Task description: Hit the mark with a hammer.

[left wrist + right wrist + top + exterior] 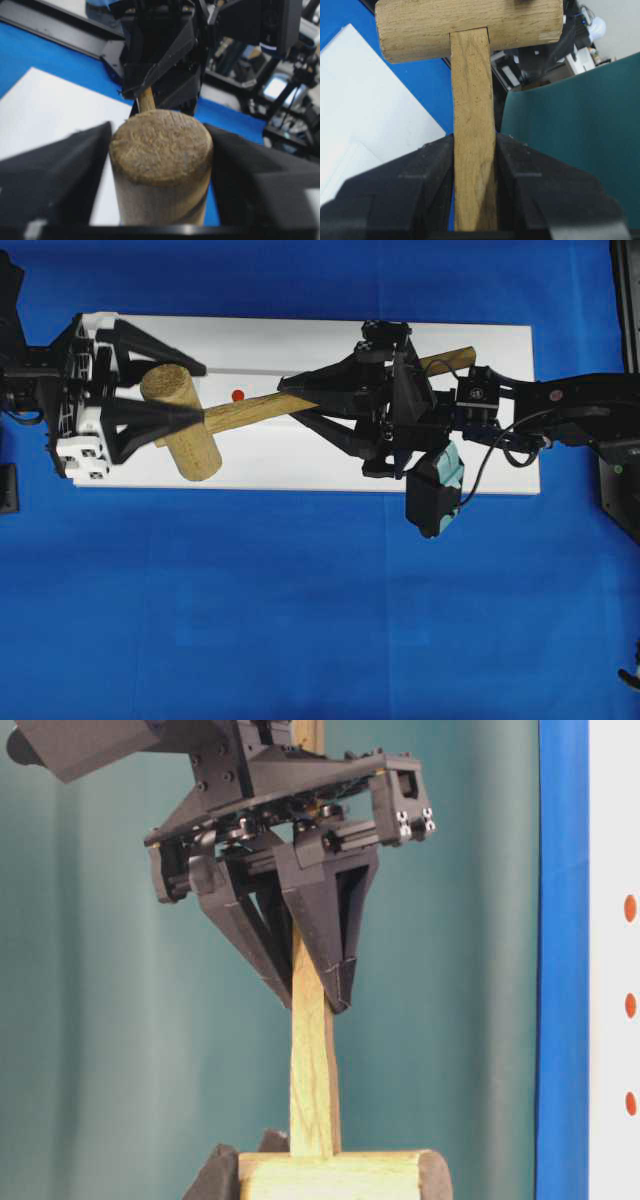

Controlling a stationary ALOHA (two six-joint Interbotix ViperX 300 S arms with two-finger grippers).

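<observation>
My right gripper (475, 190) clamps the stiff, head-heavy wooden mallet (190, 425) mid-handle, while my left gripper (195, 390), half-open, brackets its head.

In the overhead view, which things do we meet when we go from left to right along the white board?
left gripper → hammer head → red mark → right gripper on the hammer handle → teal camera block.

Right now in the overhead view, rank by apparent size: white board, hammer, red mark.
1. white board: largest.
2. hammer: clearly smaller, though the right gripper covers part of its handle.
3. red mark: smallest, a dot.
</observation>
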